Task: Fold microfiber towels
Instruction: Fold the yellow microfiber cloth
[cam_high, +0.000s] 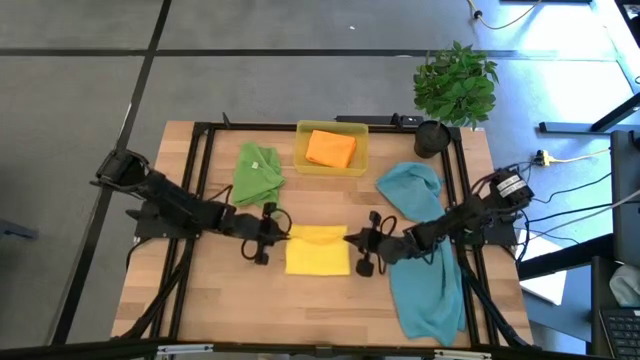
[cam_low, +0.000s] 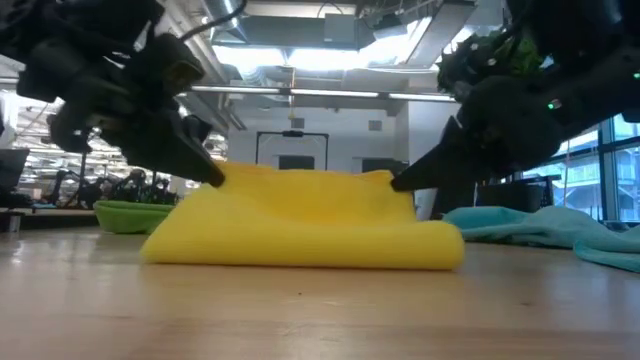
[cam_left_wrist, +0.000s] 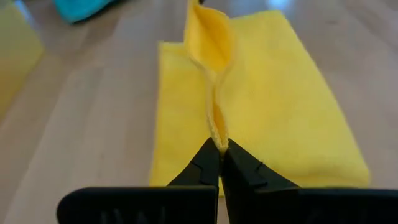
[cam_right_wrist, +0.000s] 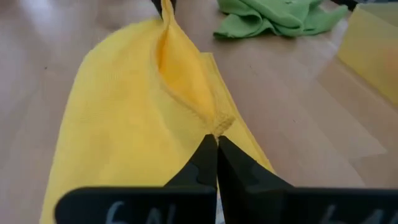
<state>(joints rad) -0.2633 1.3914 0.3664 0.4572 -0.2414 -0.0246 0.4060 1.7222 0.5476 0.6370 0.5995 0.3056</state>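
At the middle of the wooden table (cam_high: 200, 300), just in front of the yellow plastic tray (cam_high: 331, 163), lies the folded yellow towel (cam_high: 318, 250). The left gripper (cam_high: 268, 231) and right gripper (cam_high: 358, 238) are each clamped on its raised tray-side edge. No lettering is legible; an orange towel (cam_high: 331, 148) fills the tray, a green towel (cam_high: 257, 172) left, a teal towel (cam_high: 425, 255) right.

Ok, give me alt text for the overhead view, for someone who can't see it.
Two dark robot arms meet at a folded yellow towel mid-table, the left gripper and right gripper each shut on an edge. A green towel, an orange towel in a yellow tray and a teal towel lie around.
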